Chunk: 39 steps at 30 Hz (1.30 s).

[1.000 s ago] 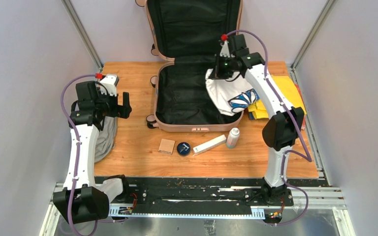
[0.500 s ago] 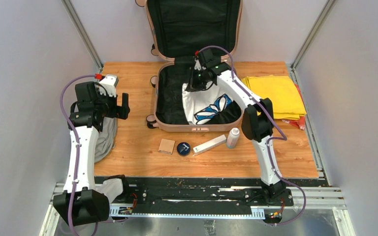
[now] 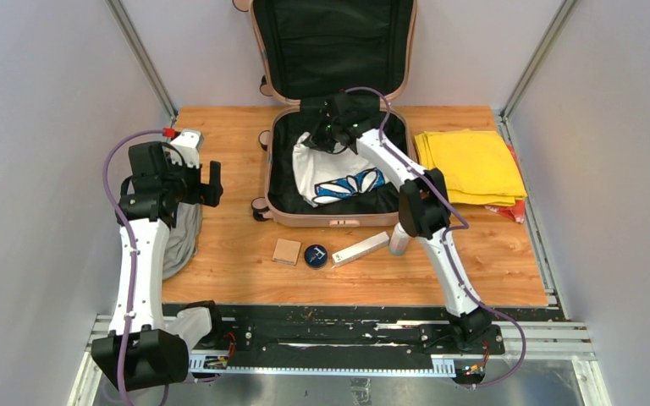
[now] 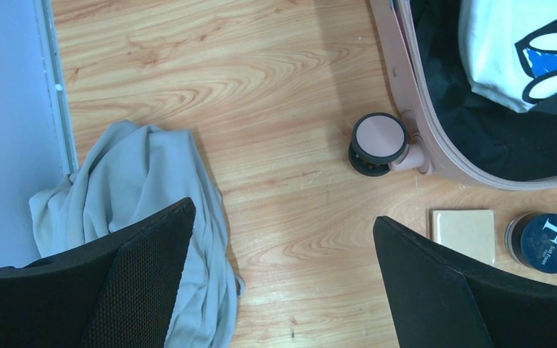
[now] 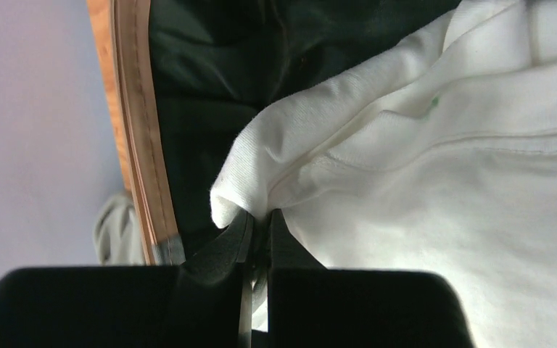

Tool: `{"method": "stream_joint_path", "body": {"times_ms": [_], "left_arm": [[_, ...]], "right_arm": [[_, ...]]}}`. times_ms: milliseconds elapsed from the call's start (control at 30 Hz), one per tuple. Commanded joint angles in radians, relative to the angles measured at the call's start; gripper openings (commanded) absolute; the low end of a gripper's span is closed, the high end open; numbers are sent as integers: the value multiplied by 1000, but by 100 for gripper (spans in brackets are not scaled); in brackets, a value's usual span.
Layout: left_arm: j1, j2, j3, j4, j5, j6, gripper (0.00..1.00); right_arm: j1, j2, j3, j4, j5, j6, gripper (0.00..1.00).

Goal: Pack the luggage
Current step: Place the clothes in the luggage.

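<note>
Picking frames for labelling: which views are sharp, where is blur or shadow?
Top view: sharp, evenly lit, soft shadows on the table. Left wrist view: wood grain crisp, left claw dark. Right wrist view: right claw a black blur, shirt bright, fairly sharp.

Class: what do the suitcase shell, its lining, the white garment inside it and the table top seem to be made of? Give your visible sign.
Luggage shell: probably hard plastic; smooth pale pink, firm rounded rim.
Lining: black fabric, matt, wrinkled.
White garment: soft knit, likely cotton; folds, seams, fine weave.
Table top: wood or wood-look laminate; grain shows.
</note>
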<state>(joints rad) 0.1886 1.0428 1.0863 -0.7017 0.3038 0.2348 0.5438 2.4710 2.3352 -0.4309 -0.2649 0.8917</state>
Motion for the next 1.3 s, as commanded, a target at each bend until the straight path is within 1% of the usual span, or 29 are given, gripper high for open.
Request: {"method": "stream_joint_path", "body": {"times_ms": [0,100,200,300,400,467,500,533,567,600,667,733,800,933,967,1100,1200,1233,1267], "left_arm": [[8,-24,-10,-30,-13,10,100],[8,-29,-14,-39,-18,21,100],[8,-36,-16,-48,-26,31,100],[8,-46,-18,-53,-33,40,100],[8,-54,-16,-56,-36,43,100],[8,-56,-19,-56,-35,43,100],[8,-57,-20,-57,-33,42,100],[9,-58,-21,-58,-31,41,100],[8,-59,-23,-63,-28,41,100],[8,-59,-22,-68,-23,44,100],[9,-68,-21,-81,-9,50,100],[9,-80,-21,-94,-1,62,100],[8,-93,-21,-101,3,63,100],[9,-112,-10,-112,4,66,100],[8,-115,-5,-117,6,67,100],[9,-119,5,-140,7,83,100],[8,-117,7,-146,11,93,100],[8,-114,9,-149,14,95,100],[8,-109,11,-151,18,95,100]], "right_arm": [[45,43,21,110,164,178,0],[56,52,3,160,254,244,0],[62,73,21,213,313,304,0],[64,112,78,226,332,354,0],[71,150,124,211,335,371,0],[74,153,115,194,340,367,0],[75,149,99,189,340,360,3],[75,141,83,183,344,348,13],[75,130,67,170,356,332,27],[75,113,51,163,372,313,39],[72,76,31,154,402,258,60],[65,50,35,144,418,192,83],[53,27,46,130,424,109,99],[36,-39,25,101,413,-53,100],[28,-65,2,98,401,-92,98],[13,-198,-132,82,384,-281,85],[3,-332,-269,52,448,-420,79],[3,-376,-306,35,481,-475,79],[2,-424,-342,19,518,-525,81]]}}
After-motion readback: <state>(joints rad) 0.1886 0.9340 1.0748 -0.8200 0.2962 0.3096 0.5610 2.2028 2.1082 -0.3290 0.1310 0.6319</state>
